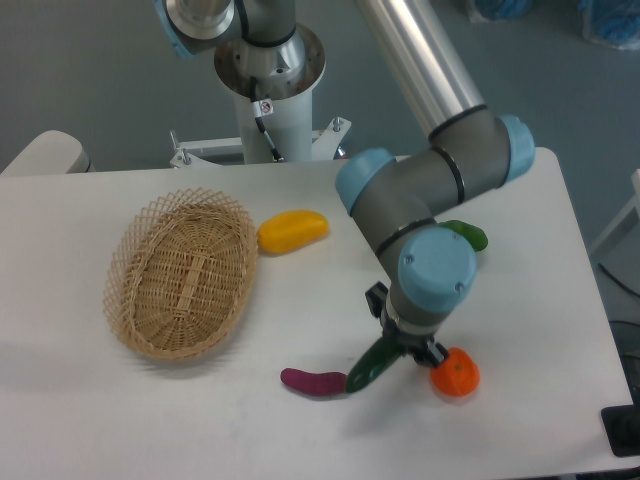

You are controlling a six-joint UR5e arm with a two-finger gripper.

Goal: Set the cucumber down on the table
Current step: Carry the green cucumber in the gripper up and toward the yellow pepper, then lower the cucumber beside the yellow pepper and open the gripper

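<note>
Cucumber in the gripper, held above the worktop

Cucumber (372, 367) is dark green and glossy, and it is held at its upper end by the gripper (400, 347), which is pinching it. The gripper's own fingers are mostly hidden under the wrist of the arm (436, 275), so only small dark parts of them show. The cucumber is tilted, with the lower end pointing down and to the left in the picture. This lower end is in the air, above the white worktop (520, 400).

In the picture, just beside the low tip of the cucumber lies a small purple oblong vegetable (312, 382), flat on the worktop; the two seem close in the view, but I cannot tell if they touch. On the other side of the gripper, just beside it in the picture, sits a small orange fruit (456, 374). Behind the arm, a green vegetable (468, 234) shows only partly, because the arm's elbow covers most of it.

Farther left, well apart from the gripper, a yellow fruit (292, 230) lies on the worktop. It is just beside the right rim of an oval wicker basket (130, 270), which stands on the left part of the worktop. The base of the robot (272, 110) stands at the far edge.
</note>
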